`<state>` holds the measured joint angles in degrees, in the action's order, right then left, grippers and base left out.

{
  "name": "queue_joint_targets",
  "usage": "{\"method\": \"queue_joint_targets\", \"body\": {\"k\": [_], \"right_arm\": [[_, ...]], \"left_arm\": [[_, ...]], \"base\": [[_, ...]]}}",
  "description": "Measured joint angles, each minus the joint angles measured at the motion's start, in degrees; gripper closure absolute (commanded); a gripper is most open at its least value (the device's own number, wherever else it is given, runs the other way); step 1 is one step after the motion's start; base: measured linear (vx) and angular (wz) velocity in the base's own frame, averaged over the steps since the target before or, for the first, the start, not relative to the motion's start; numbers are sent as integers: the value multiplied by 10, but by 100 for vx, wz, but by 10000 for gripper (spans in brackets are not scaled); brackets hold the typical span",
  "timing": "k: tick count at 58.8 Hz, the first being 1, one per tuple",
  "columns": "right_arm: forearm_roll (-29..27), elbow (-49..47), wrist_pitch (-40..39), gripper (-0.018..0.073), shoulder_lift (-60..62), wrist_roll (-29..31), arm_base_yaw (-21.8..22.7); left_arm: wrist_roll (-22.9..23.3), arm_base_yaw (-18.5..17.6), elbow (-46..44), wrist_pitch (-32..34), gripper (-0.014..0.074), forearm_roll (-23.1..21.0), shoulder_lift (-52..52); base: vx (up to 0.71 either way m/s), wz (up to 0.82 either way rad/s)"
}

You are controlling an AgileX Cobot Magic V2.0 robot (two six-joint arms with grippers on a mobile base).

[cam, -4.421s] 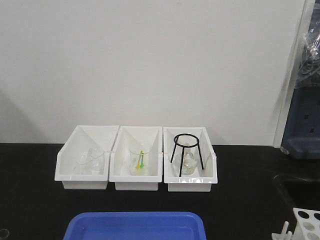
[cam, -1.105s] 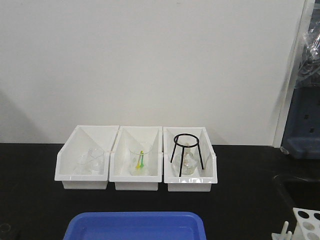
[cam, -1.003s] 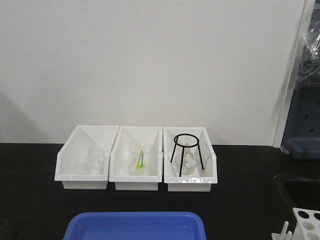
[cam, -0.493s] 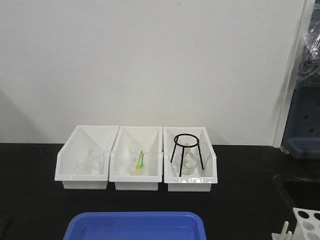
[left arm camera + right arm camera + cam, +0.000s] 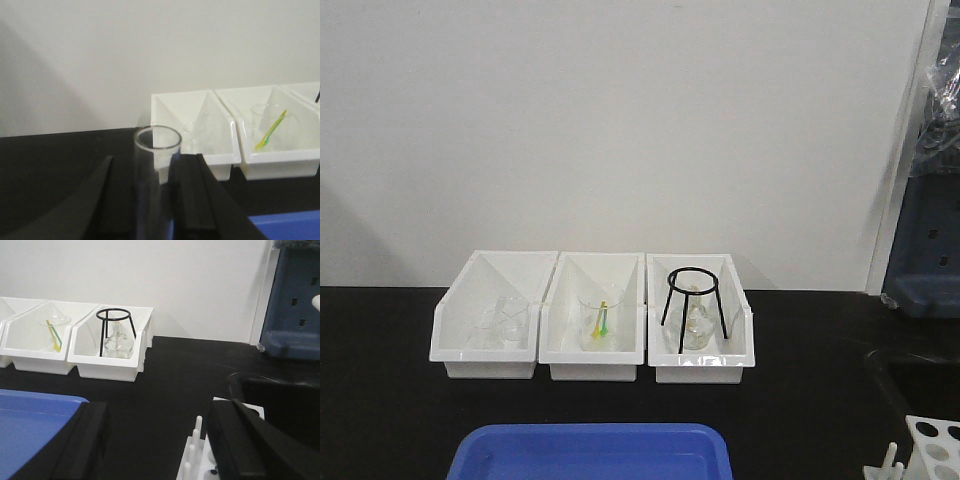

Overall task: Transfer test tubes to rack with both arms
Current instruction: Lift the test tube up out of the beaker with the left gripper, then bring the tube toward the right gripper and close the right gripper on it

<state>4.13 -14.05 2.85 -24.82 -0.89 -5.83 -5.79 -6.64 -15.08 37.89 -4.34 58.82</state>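
In the left wrist view a clear test tube (image 5: 156, 150) stands upright between two black fingers (image 5: 192, 195), its round rim above their tips. My left gripper (image 5: 151, 165) is shut on it, over the black table near the blue tray's corner. In the right wrist view my right gripper (image 5: 160, 415) is open with nothing in it, and the white rack (image 5: 197, 460) with its thin pegs lies just inside the right finger (image 5: 232, 440). The exterior view shows the rack (image 5: 932, 450) at the bottom right corner and neither gripper.
Three white slanted bins (image 5: 592, 355) stand in a row at the back with beakers, a flask and a black ring stand (image 5: 692, 305). A blue tray (image 5: 590, 450) lies at the front centre. A dark blue crate (image 5: 295, 295) stands at the far right.
In the exterior view the faint tube rim at the bottom left corner has sunk lower and left the picture. Nothing else has moved.
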Motion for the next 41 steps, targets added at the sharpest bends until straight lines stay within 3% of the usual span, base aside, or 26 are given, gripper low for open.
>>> {"method": "queue_joint_targets", "body": {"k": [16,32,41], "right_arm": [[0,0,1,93,0,0,0],[0,0,1,93,0,0,0],[0,0,7,93,-14,0,0]], "left_arm": [[68,0,-3,-5,602,0,-42],[84,-2,-119,-93,602,13,-43],[125,-5,-181,-151,601,17,-33]], "base": [[0,0],[0,0],[0,0]]}}
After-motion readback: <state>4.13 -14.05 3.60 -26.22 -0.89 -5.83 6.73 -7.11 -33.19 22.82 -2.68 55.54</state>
